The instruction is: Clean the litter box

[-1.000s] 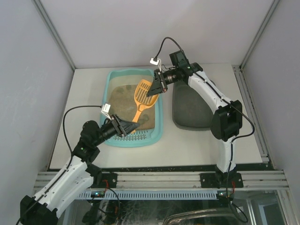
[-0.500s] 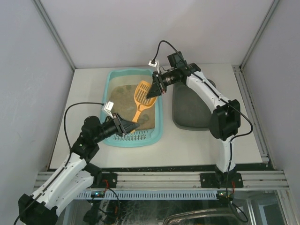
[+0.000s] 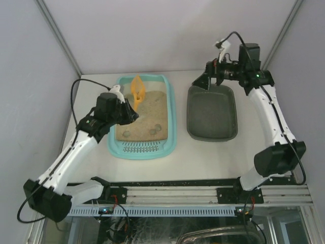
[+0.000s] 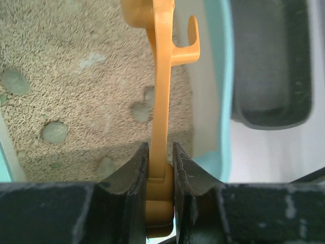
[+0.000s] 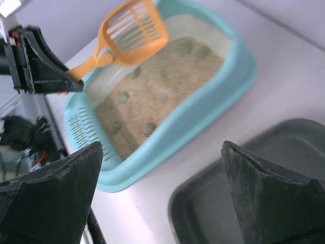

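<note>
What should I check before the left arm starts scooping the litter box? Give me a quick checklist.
1. Grip on the tool: left pincer is shut on the handle of the orange scoop: ok.
2. Scoop position: its head is raised over the far end of the litter box, not in the sand: ok.
3. Targets: several grey clumps lie on the sand: ok.
4. Right pincer out of the way: open, holding nothing, over the far end of the grey tray: ok.
5. Dump spot: the grey tray sits beside the litter box, apart from it: ok.
</note>
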`<state>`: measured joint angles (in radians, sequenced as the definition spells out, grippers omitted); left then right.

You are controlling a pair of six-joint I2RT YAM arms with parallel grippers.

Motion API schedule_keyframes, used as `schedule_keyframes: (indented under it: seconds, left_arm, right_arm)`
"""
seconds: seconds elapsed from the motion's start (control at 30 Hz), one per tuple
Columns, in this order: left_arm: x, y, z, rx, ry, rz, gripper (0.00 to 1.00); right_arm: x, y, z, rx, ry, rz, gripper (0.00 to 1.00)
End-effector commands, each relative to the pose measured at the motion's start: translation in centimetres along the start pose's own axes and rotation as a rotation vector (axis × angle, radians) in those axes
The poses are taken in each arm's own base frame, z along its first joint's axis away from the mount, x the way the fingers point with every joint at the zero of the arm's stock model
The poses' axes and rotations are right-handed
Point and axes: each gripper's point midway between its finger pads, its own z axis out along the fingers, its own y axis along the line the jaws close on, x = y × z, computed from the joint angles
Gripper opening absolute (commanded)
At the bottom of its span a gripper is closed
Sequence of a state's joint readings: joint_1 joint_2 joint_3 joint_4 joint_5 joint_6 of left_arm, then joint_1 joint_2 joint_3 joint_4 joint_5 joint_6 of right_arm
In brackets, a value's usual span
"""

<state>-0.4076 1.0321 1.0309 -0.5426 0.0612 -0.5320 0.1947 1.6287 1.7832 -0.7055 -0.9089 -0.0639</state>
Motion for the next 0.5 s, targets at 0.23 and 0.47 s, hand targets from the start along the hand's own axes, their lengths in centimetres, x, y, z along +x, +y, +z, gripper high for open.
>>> schedule_keyframes:
  seconds: [0.23, 0.47]
  left_arm:
    - [-0.1, 2.7, 6.7, -0.146, 0.145, 0.141, 0.0]
    - [0.6, 4.5, 9.5, -0.214, 0.191, 0.18, 0.0]
  right_arm:
    - [1.5, -8.1, 2.7, 0.284, -0.056, 0.106, 1.0]
    - [2.5, -11.3, 7.4, 0.285, -0.044, 0.197, 1.0]
